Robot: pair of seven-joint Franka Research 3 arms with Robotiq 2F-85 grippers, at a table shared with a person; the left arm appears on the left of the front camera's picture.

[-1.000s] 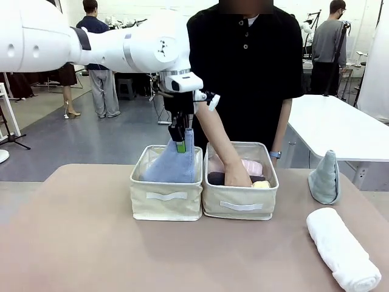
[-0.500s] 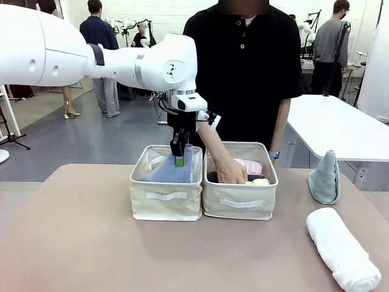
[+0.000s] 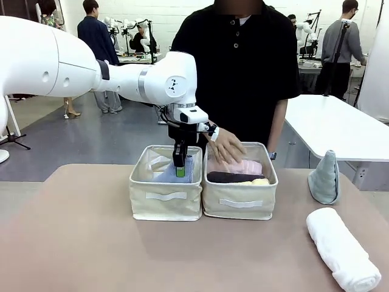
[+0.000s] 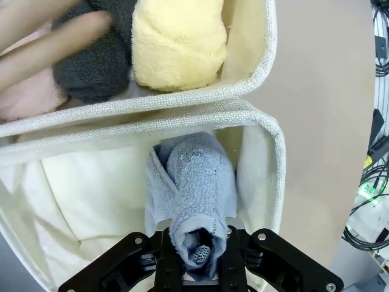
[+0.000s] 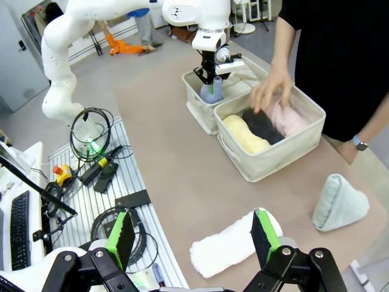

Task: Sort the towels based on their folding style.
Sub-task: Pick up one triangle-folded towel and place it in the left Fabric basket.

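The light blue cone towel (image 3: 172,174) (image 4: 197,194) rests in the left beige bin (image 3: 165,205). My left gripper (image 3: 180,169) (image 4: 197,271) is down in that bin, its jaws open around the cone's tip. Pink (image 3: 243,165), dark grey (image 3: 231,177) and yellow (image 3: 260,182) rolled towels lie in the right bin (image 3: 240,211). On the table to the right are a pale teal cone (image 3: 324,178) (image 5: 340,204) and a white roll (image 3: 341,248) (image 5: 234,243). My right gripper (image 5: 191,237) hangs open above the white roll, holding nothing.
A person stands behind the bins with one hand (image 3: 226,146) just above the right bin's towels. The two bins touch side by side at mid-table. A second white table (image 3: 340,125) stands at the far right.
My left gripper has come down, lowering the blue cone into the left bin, and its jaws have loosened. The person's hand has lifted out of the right bin.
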